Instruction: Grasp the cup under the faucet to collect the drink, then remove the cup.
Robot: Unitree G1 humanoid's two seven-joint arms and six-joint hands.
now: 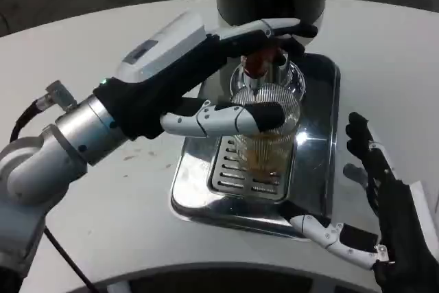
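Right hand [384, 221] lay nearest, fingers spread and grasping nothing, beside the steel drip tray [322, 135] on the white tabletop [116, 190]. Left hand [199, 87] on the faucet's red handle, above the ribbed glass cup [271, 138] (amber drink inside), standing on the grate under the faucet [255, 66].

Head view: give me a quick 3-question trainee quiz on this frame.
1. True or false: the left hand holds the ribbed glass cup.
2. Where does the cup stand? A) on the bare table B) on the drip tray grate, under the faucet C) lifted clear of the tray
3. What is the right hand doing?

Key: 1 false. 2 B. 3 It waits open beside the tray, holding nothing.
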